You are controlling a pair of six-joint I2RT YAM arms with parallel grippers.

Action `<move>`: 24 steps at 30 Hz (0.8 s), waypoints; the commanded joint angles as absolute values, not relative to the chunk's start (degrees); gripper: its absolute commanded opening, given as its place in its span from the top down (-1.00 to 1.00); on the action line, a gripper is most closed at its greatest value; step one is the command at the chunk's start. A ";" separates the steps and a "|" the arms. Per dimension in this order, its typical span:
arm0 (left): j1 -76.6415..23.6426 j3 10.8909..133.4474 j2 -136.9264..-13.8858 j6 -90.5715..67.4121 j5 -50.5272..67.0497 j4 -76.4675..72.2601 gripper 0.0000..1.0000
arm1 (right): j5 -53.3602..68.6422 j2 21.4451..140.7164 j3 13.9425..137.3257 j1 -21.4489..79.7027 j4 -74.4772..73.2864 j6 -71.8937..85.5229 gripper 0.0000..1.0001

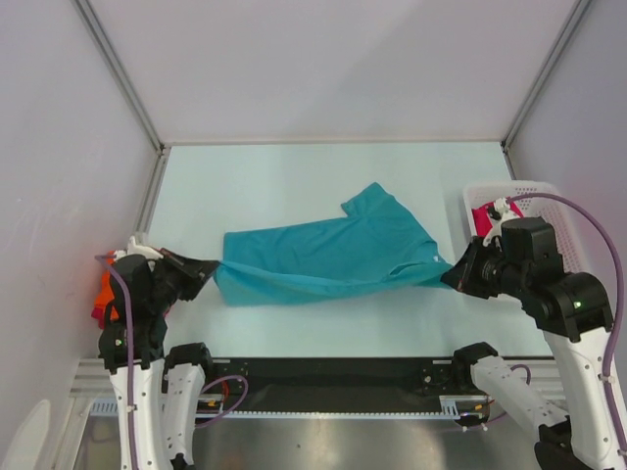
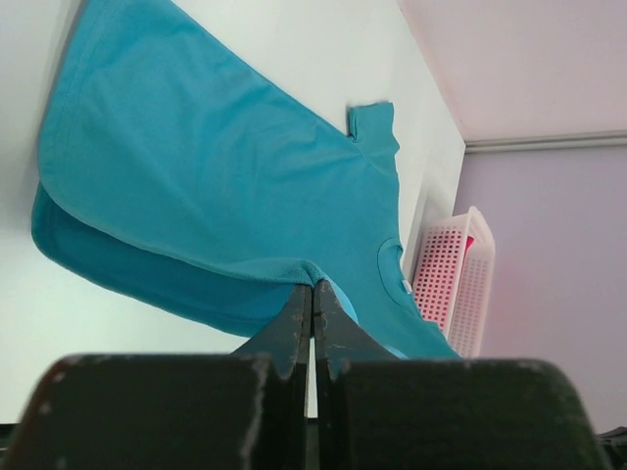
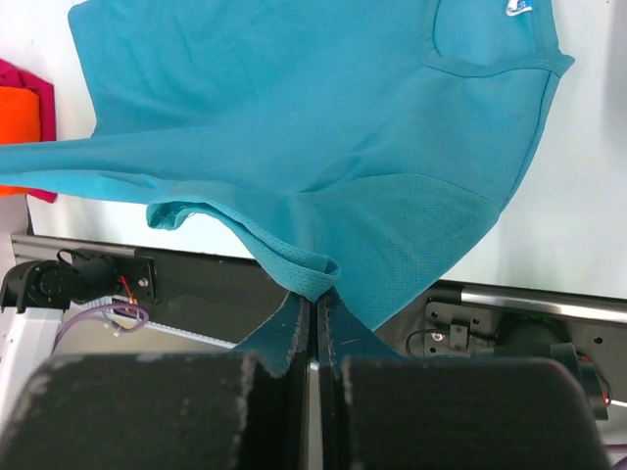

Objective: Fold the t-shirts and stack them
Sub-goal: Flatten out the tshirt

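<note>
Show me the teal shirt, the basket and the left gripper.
teal shirt [image 1: 323, 257], top view, mid body.
basket [image 1: 519, 186], top view, far rim.
left gripper [image 1: 215, 266], top view, fingertips at the shirt's edge.

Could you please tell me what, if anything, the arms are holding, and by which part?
Both hold the teal t-shirt: the left gripper pinches its bottom hem, the right gripper pinches the hem of a sleeve.

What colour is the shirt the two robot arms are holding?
Teal, a blue-green. The t-shirt shows best in the top view.
</note>
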State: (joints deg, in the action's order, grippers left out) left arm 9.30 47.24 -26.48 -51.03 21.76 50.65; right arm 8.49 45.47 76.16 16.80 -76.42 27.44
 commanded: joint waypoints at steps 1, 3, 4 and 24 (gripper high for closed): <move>8.79 50.97 -24.96 -53.79 20.48 52.47 1.00 | 10.02 43.68 75.41 17.05 -80.33 27.86 1.00; 8.79 51.76 -25.05 -54.40 20.74 52.82 1.00 | 10.54 43.07 74.71 17.05 -80.42 28.04 1.00; 8.79 52.03 -25.31 -54.75 21.00 52.74 1.00 | 10.81 42.89 74.45 17.05 -79.64 28.12 1.00; 8.53 107.00 -108.23 -57.30 39.35 26.27 1.00 | 20.92 110.34 135.82 6.25 -50.94 24.87 1.00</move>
